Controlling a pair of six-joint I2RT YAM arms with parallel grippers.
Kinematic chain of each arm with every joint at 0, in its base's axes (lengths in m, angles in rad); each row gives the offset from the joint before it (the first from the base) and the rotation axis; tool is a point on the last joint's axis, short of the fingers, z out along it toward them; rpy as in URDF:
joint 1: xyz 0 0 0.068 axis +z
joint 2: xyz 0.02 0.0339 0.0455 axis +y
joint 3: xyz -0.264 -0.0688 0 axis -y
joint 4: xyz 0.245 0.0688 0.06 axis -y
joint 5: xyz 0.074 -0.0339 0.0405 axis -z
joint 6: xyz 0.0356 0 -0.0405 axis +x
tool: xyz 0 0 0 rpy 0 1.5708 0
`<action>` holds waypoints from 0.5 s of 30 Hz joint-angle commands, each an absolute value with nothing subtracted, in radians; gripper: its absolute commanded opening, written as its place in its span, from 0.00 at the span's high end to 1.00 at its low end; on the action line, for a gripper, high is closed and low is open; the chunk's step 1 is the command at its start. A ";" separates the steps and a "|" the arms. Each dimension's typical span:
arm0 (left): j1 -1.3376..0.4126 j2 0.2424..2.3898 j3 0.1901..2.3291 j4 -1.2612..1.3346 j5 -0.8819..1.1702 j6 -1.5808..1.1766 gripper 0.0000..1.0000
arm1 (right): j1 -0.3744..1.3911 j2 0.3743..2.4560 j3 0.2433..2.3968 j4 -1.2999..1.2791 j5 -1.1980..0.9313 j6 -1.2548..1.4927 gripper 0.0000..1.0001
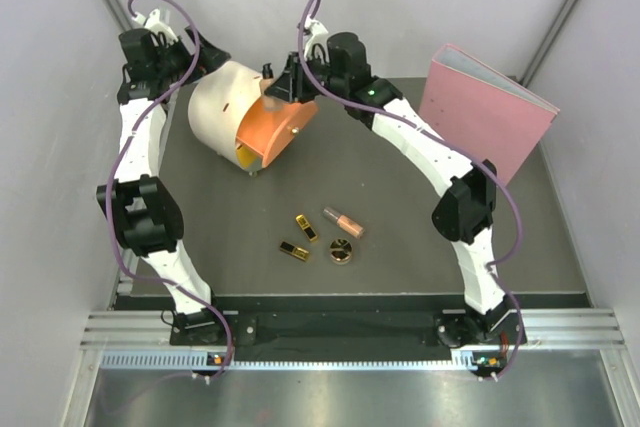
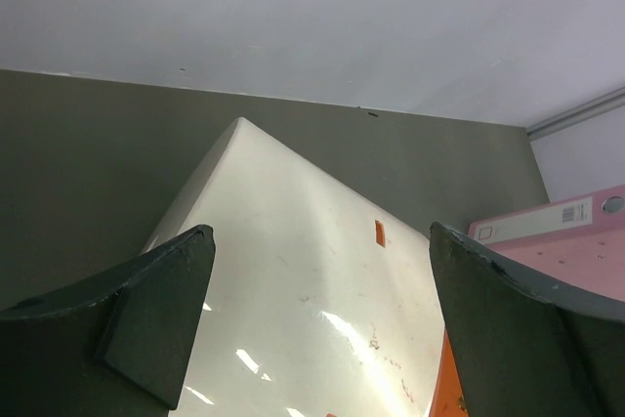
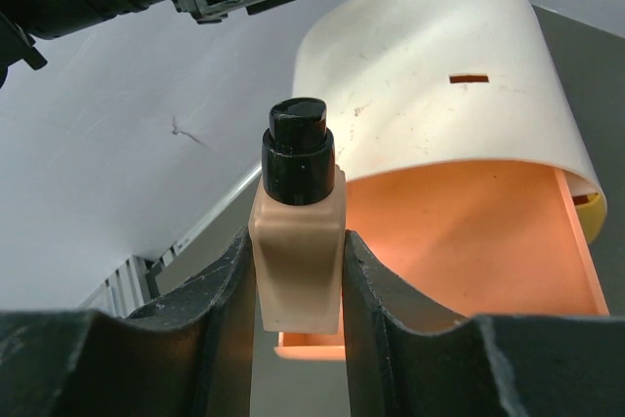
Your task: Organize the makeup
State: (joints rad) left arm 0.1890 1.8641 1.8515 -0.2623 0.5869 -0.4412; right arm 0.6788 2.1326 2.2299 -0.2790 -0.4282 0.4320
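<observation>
Peach liquid bottle with a black cap (image 3: 296,280) stands upright, pinched between the closed-in fingers of my right gripper (image 3: 297,241), right by the pulled-out orange drawer (image 1: 280,129) of the cream cylindrical box (image 1: 220,107) at the dark table's (image 1: 200,227) 11 o'clock. My left gripper (image 2: 320,236) hangs spread wide and empty above that box. Toward 5 o'clock from the box lie two gold-and-black rectangular lipstick cases (image 1: 306,227), a clear-capped peach bottle (image 1: 343,222) and a round gold compact (image 1: 342,251).

We find no text, brand or number we can read. The binder (image 2: 586,251) carries a white spine label (image 2: 543,220), but its print is too small to make out.
</observation>
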 commanded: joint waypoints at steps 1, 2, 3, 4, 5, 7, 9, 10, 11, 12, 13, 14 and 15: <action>0.186 1.868 1.873 -0.216 0.603 -0.434 0.04 | 0.703 2.144 2.299 -0.183 -0.417 0.436 0.96; 0.186 1.868 1.871 -0.216 0.603 -0.433 0.04 | 0.704 2.146 2.299 -0.193 -0.419 0.430 0.96; 0.186 1.868 1.871 -0.216 0.603 -0.433 0.04 | 0.706 2.146 2.296 -0.199 -0.419 0.425 0.96; 0.186 1.870 1.873 -0.216 0.601 -0.431 0.04 | 0.707 2.148 2.296 -0.205 -0.419 0.413 0.94; 0.186 1.870 1.871 -0.216 0.600 -0.431 0.04 | 0.710 2.146 2.293 -0.221 -0.416 0.407 0.90; 0.187 1.871 1.873 -0.215 0.600 -0.431 0.04 | 0.715 2.149 2.287 -0.227 -0.411 0.394 0.89; 0.186 1.873 1.873 -0.213 0.600 -0.433 0.04 | 0.716 2.151 2.284 -0.238 -0.405 0.388 0.83; 0.187 1.873 1.873 -0.215 0.601 -0.433 0.04 | 0.718 2.157 2.283 -0.239 -0.403 0.388 0.80; 0.186 1.871 1.873 -0.215 0.600 -0.431 0.04 | 0.719 2.158 2.283 -0.248 -0.399 0.385 0.76; 0.186 1.870 1.873 -0.215 0.598 -0.431 0.04 | 0.721 2.161 2.283 -0.252 -0.393 0.384 0.74; 0.187 1.870 1.873 -0.216 0.598 -0.428 0.04 | 0.721 2.164 2.284 -0.255 -0.388 0.383 0.73; 0.187 1.870 1.875 -0.216 0.598 -0.426 0.04 | 0.721 2.166 2.283 -0.262 -0.385 0.382 0.73; 0.187 1.870 1.873 -0.218 0.598 -0.426 0.04 | 0.722 2.169 2.283 -0.264 -0.380 0.380 0.73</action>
